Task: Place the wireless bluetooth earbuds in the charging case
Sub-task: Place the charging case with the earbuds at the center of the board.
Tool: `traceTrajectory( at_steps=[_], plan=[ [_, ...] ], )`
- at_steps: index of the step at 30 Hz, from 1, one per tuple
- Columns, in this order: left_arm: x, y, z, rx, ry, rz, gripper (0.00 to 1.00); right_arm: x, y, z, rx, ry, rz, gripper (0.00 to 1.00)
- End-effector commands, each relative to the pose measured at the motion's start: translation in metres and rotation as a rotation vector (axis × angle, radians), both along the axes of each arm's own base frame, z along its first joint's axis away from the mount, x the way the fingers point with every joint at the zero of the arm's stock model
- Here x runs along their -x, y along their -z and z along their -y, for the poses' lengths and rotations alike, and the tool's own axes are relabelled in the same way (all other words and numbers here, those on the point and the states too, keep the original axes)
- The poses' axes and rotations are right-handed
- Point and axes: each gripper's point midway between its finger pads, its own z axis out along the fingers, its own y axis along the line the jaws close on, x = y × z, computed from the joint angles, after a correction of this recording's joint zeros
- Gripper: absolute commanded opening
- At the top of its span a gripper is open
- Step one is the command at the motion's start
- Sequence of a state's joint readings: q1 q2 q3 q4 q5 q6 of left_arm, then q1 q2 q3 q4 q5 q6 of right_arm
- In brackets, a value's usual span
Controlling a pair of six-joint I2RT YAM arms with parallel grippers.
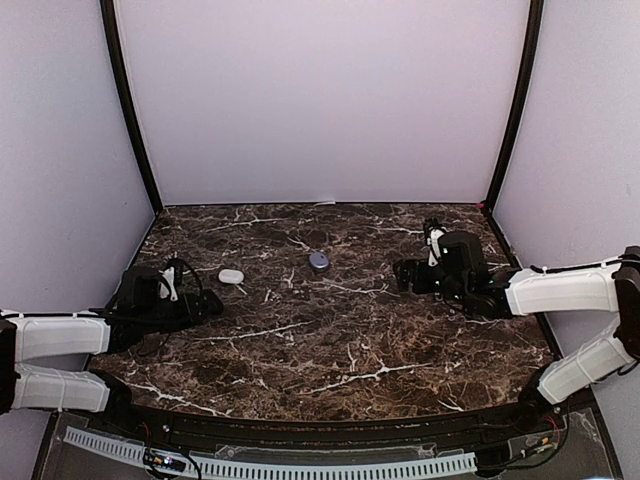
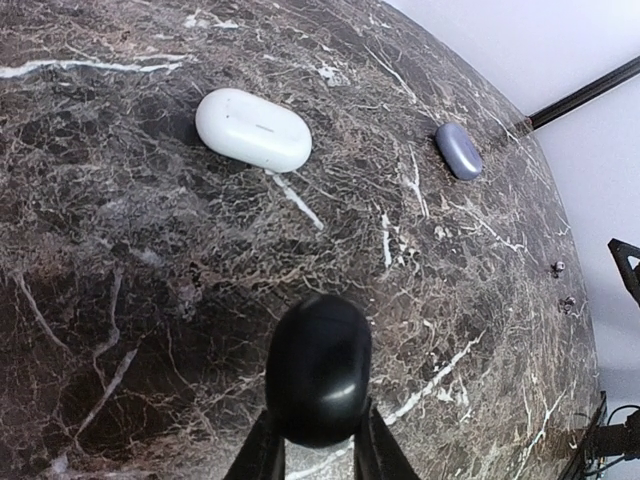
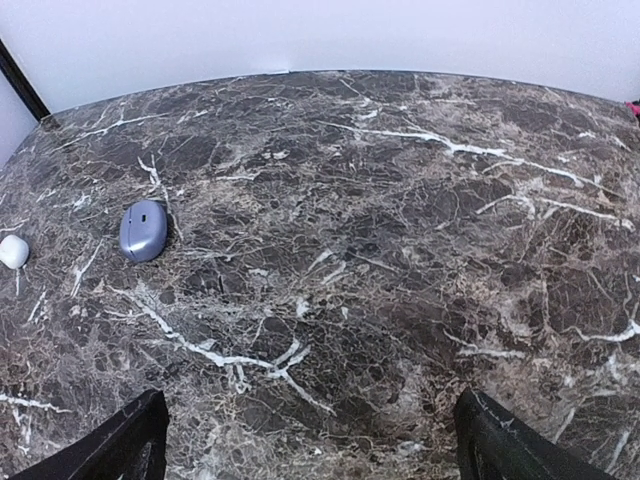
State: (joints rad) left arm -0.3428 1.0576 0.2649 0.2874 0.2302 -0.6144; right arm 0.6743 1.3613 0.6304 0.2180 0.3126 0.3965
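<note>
Clamped in the left gripper (image 2: 318,425) is a glossy black pebble-shaped plastic charging case (image 2: 318,365). Ahead of that gripper a white oval plastic case (image 2: 252,129) is seen (a purple oval case (image 2: 458,151) lies farther right). The right gripper (image 3: 315,445) is spread wide above the dark marble tabletop (image 3: 400,200).

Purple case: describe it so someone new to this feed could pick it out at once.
On the dark marble table, look behind its centre, toward the back wall. The purple case lies there by itself, right of the white case. It alone is lavender, a rounded pebble shape.
</note>
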Motion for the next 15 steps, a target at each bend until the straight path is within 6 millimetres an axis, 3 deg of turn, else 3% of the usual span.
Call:
traceTrajectory(
  at_steps=[1,9,15],
  plan=[
    [0.0,0.004,0.003,0.03,0.016,-0.018,0.13,-0.003,-0.023,-0.007,-0.017,-0.06,0.116,0.99],
    [-0.002,0.016,0.006,0.031,0.025,-0.054,0.13,0.007,-0.008,0.004,-0.011,-0.056,0.145,0.99],
    [-0.004,0.026,0.009,0.02,0.038,-0.084,0.13,0.006,-0.002,-0.002,-0.018,-0.076,0.123,0.99]
  ],
)
